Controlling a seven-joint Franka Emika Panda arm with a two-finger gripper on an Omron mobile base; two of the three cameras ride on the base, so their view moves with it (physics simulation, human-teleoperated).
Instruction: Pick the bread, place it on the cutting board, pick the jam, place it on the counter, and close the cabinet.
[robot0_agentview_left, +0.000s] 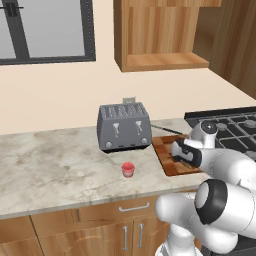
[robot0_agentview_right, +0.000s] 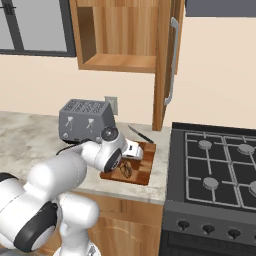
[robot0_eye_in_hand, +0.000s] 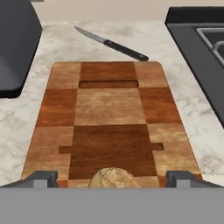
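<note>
The arm reaches low over the cutting board (robot0_eye_in_hand: 111, 122), a chequered wooden slab lying on the counter (robot0_agentview_left: 55, 160) between the toaster (robot0_agentview_left: 124, 126) and the stove (robot0_agentview_right: 220, 165). In the hand view the two dark fingertips (robot0_eye_in_hand: 41, 177) stand wide apart at the bottom corners of the board, so the gripper (robot0_eye_in_hand: 112, 179) is spread open, and the bread (robot0_eye_in_hand: 113, 178) sits between them on the near edge of the board, a pale brown lump whose top just shows above the grey band; the fingertips do not touch it. From the right base view the gripper (robot0_agentview_right: 126, 167) hangs just above the board (robot0_agentview_right: 142, 170), with a dark knotted shape under it that is too small to make out clearly. A black-handled knife (robot0_eye_in_hand: 111, 43) lies on the stone behind the board, angled toward the stove, apart from the wood. The jam (robot0_agentview_left: 128, 170) stands upright on the counter in front of the toaster, to the left of the board (robot0_agentview_left: 167, 155) and well clear of it. Above, the cabinet (robot0_agentview_right: 120, 35) is open: its door (robot0_agentview_right: 167, 60) swings out edge-on with the long metal handle (robot0_agentview_right: 172, 60) facing the stove side, and the shelf inside shows bare wood. A window (robot0_agentview_left: 47, 30) sits in the wall to the left of the cabinet.
</note>
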